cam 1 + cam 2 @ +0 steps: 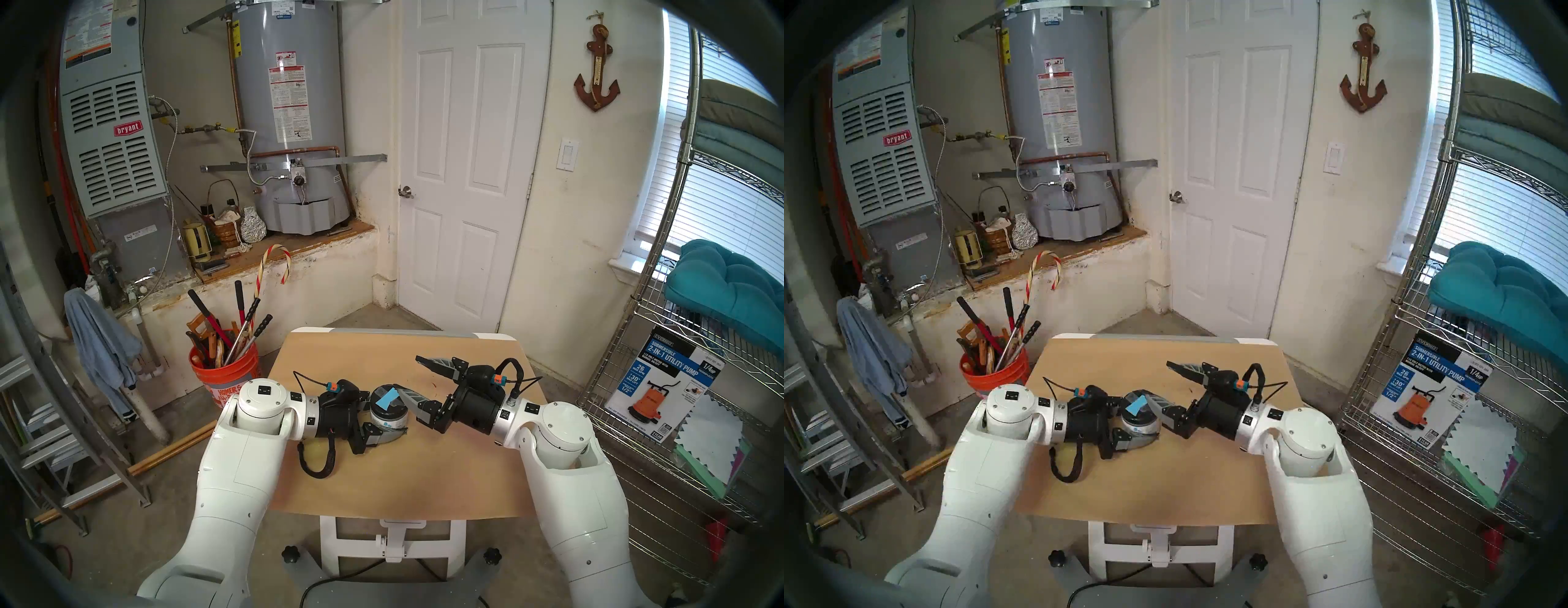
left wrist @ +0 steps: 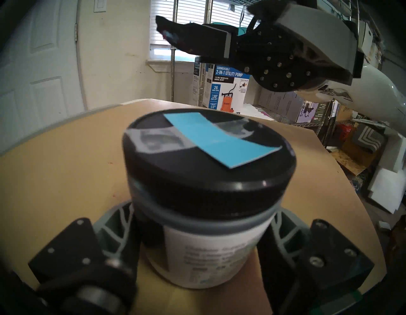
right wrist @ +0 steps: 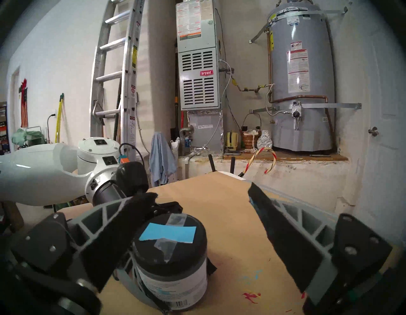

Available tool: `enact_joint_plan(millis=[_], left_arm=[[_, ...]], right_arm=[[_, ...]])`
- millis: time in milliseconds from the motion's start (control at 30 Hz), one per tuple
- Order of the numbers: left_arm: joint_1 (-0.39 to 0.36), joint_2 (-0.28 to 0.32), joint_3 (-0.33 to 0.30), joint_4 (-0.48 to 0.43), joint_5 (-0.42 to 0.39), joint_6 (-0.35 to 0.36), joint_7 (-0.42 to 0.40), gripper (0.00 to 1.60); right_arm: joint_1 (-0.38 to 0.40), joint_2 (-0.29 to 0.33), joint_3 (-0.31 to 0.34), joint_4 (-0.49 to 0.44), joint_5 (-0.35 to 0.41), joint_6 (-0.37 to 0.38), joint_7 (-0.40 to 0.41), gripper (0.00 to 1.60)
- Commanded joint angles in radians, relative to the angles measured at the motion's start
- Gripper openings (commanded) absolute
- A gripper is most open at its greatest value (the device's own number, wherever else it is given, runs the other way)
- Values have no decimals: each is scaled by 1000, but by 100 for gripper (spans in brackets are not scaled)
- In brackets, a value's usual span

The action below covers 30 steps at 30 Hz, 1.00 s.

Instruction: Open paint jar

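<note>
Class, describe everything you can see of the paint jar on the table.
The paint jar is a small cylinder with a white printed label, standing upright on the tan table. Its black lid, still on, carries a light-blue strip and clear tape. The left gripper clasps its body; the right gripper stands open above and to the right of the lid.

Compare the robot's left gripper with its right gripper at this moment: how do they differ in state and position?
The left gripper is closed around the paint jar body, below the black lid; the right gripper is wide open and holds nothing. The left gripper sits low at the table; the right gripper hovers above lid height, one finger reaching over the lid's edge. Both have grey ribbed fingers on black mounts.
</note>
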Motion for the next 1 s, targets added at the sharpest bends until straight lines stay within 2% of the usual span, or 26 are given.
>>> enact_joint_plan(millis=[0,233,367,600,967], left_arm=[[0,-3,0,-16,-2,4,-1,0],[14,-4,-2,-40,-2,13,-5,0],[21,-3,-2,-51,-1,18,-6,0],[29,-3,-4,-64,-1,22,-6,0],[33,-3,-5,-73,-1,26,-8,0]], right_arm=[[-4,-4,-33,-30,-37,-3,-15,160],[-13,-23,-67,-8,-110,-38,-57,160],[-15,-28,-74,-9,-116,-37,-60,160],[-16,-21,-75,-20,-108,15,-39,160],[-14,-27,-87,8,-124,2,-47,160]])
